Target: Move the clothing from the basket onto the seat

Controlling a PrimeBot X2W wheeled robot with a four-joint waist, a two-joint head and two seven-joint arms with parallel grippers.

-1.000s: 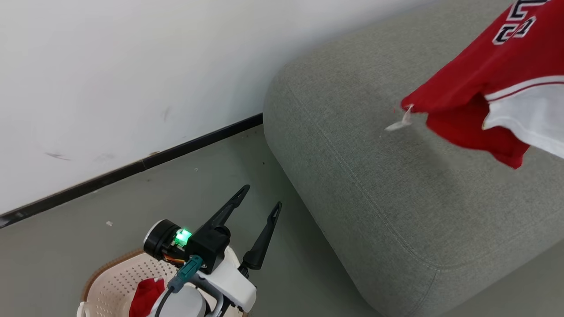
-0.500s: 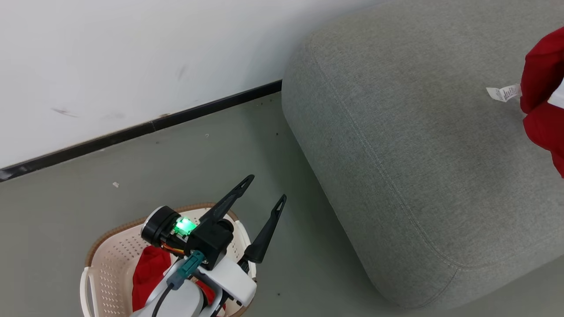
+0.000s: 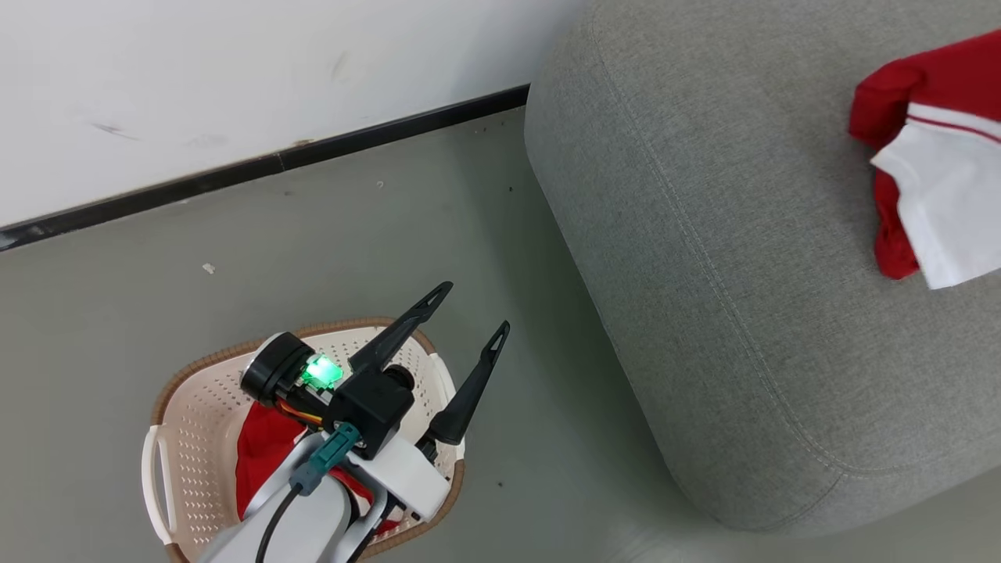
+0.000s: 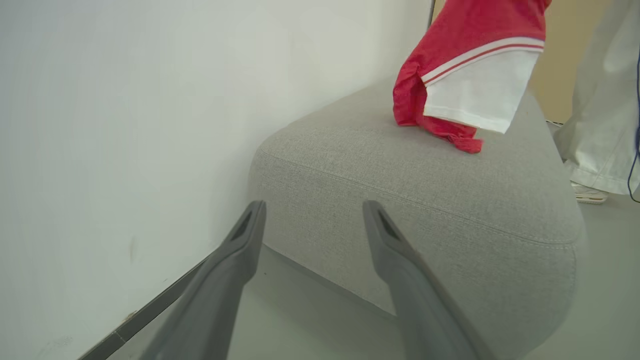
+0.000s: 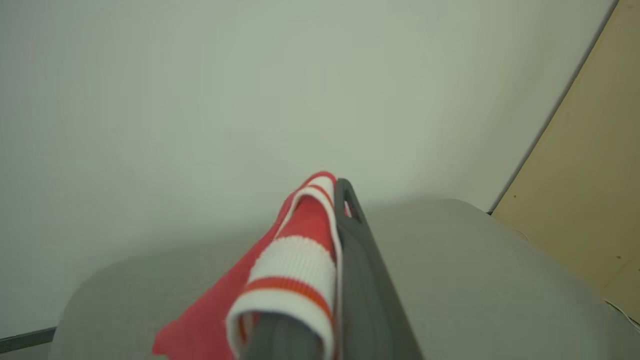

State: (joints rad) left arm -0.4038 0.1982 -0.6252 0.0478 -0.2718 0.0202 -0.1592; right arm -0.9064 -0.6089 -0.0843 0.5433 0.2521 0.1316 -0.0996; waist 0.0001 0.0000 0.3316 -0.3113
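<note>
My right gripper (image 5: 336,194) pinches a red-and-white garment (image 3: 942,168) over the seat (image 3: 704,234). My left gripper (image 3: 474,307), fingers spread, hovers above the basket (image 3: 197,374) beside the seat.

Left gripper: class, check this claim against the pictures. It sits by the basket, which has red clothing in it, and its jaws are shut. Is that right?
Not quite. The left gripper has its jaws open, not shut: the head view shows its two fingers standing well apart. The rest holds: it sits by the basket, which has red clothing in it.
</note>
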